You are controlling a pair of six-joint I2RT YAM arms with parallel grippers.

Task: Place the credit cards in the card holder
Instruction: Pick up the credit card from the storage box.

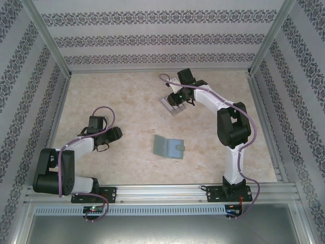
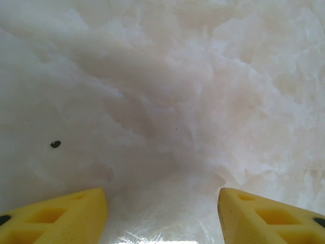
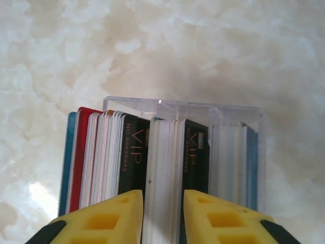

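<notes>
While the left gripper [image 2: 161, 203] gapes over bare table [image 2: 162, 76], the right gripper [image 3: 163, 195] stands slightly parted astride credit cards [image 3: 162, 162] upright in a clear stand [image 3: 203, 108]. The card holder [image 1: 169, 147] lies mid-table, well apart from both.

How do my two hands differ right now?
The left hand has its fingers spread wide; the right hand shows a narrow gap. The left hand is over bare table; the right hand is lined up on a white-edged stack of credit cards in the clear box. Both are open, with yellow fingers.
</notes>
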